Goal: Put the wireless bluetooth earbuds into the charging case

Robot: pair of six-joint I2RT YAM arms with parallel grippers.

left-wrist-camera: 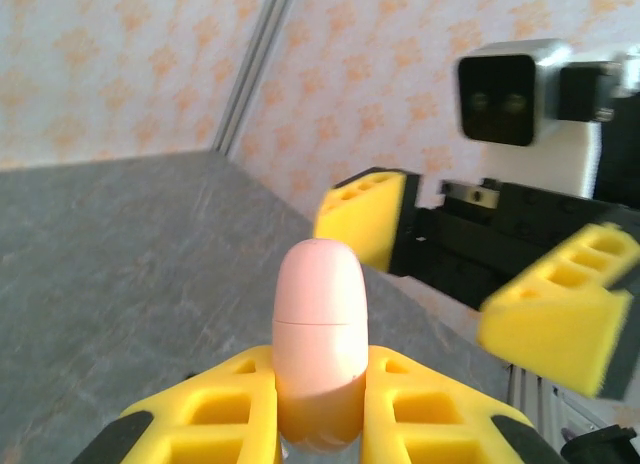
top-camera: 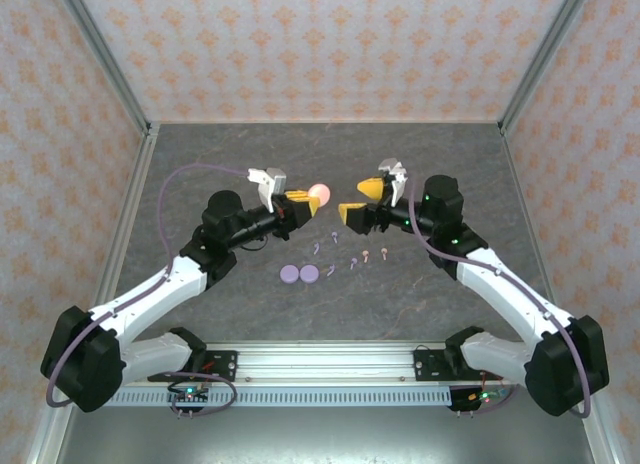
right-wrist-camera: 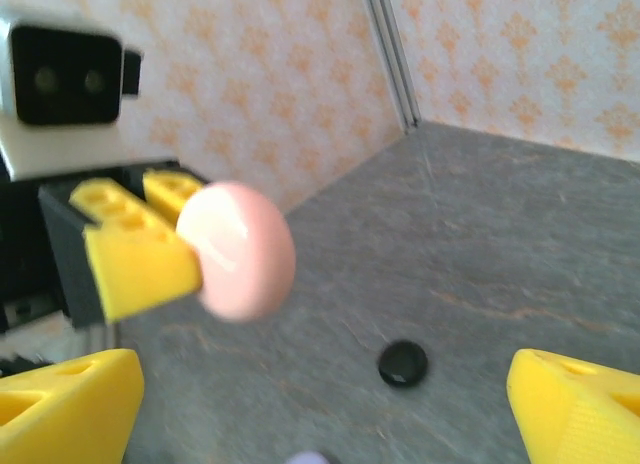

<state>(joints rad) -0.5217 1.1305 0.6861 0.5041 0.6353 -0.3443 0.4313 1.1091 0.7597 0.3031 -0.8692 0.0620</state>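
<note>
A pale pink charging case [top-camera: 319, 194] is held above the table with my left gripper [top-camera: 303, 196] shut on it. In the left wrist view the case [left-wrist-camera: 320, 324] stands edge-on between the yellow fingers [left-wrist-camera: 430, 409], its lid seam closed. My right gripper [top-camera: 361, 202] faces it from the right, open and holding nothing, a short gap away. From the right wrist the pink case [right-wrist-camera: 240, 249] hangs ahead and to the left of my open right gripper [right-wrist-camera: 320, 414]. Several tiny lilac earbuds [top-camera: 334, 235] and pink earbuds [top-camera: 367, 254] lie on the table below.
Two lilac round cases [top-camera: 289, 274] [top-camera: 310, 274] lie side by side to the left of the earbuds. A small black round object [right-wrist-camera: 402, 363] lies on the grey table [top-camera: 200, 154] under the right gripper. Patterned walls enclose the table on three sides.
</note>
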